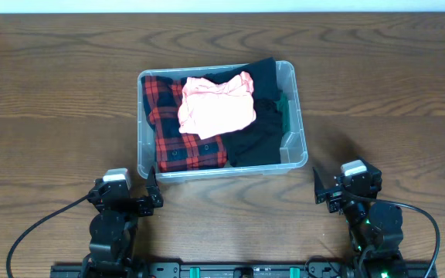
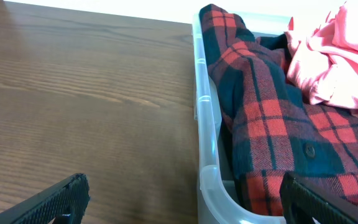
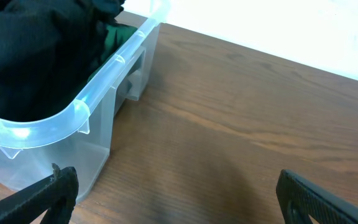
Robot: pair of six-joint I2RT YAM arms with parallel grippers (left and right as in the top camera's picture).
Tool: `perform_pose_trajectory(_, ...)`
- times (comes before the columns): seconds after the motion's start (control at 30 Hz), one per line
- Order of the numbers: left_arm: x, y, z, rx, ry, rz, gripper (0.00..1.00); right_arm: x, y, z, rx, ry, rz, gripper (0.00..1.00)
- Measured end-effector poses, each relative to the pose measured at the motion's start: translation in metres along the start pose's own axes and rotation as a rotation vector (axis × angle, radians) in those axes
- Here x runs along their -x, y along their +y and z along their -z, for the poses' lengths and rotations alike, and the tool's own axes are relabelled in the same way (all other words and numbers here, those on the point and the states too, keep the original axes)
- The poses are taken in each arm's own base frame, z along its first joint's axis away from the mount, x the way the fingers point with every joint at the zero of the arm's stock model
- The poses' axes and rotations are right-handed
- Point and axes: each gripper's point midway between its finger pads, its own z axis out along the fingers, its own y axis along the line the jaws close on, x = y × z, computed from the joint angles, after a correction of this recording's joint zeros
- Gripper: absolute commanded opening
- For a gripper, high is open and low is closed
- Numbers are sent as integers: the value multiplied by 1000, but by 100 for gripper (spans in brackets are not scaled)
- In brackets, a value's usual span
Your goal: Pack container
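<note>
Wood table (image 1: 52, 93) w/ full container (image 1: 222, 171); left fingers (image 2: 58, 198) & right fingers (image 3: 42, 196) spread, empty.

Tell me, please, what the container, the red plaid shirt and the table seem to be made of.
The container looks like clear, glossy plastic: clothes show through its wall and the rim shines. The red plaid shirt looks like soft woven cloth, perhaps flannel, matte, with a button. The table shows brown wood grain, semi-matte; solid wood or laminate, I cannot tell.

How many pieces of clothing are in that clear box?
4 show: red plaid shirt at left, pink top in the middle, black garment at right, green one by the right wall. Others may hide beneath.
</note>
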Motion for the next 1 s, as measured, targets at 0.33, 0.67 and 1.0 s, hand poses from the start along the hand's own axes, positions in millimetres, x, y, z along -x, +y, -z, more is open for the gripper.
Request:
perform_pose_trajectory(0.33,0,0,0,0,0,0,98,0,0,0,0,0,0,99)
perform_pose_trajectory(0.67,0,0,0,0,0,0,98,0,0,0,0,0,0,99)
perform_pose_trajectory(1.0,0,0,0,0,0,0,98,0,0,0,0,0,0,99)
